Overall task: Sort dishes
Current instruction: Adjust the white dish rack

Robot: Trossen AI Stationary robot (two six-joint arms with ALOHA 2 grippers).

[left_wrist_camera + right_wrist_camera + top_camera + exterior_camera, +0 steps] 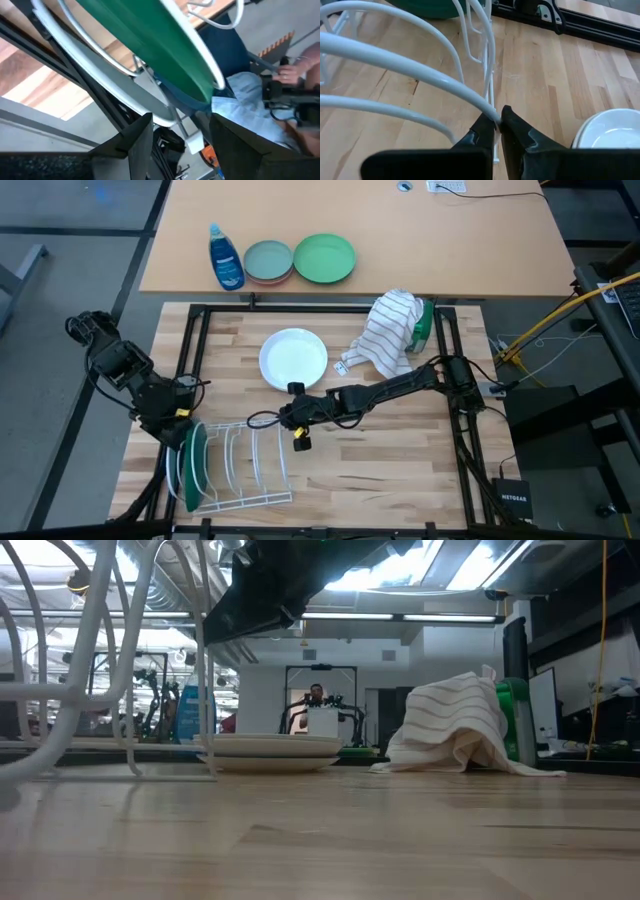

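Green plate stands on edge in the white wire rack at the desk's front left, with the released left pincer beside it. White plates lie stacked mid-desk. Right pincer is clenched on a rack wire.

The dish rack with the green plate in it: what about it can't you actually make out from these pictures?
- How many plates stand in the dish rack: in the high view the left end effector and the dark green plate cover that end.
- Whether a dark blue plate is there: in the left wrist view only a dark sliver shows behind the green plate.
- The rack's far end: cut off in the right wrist view.
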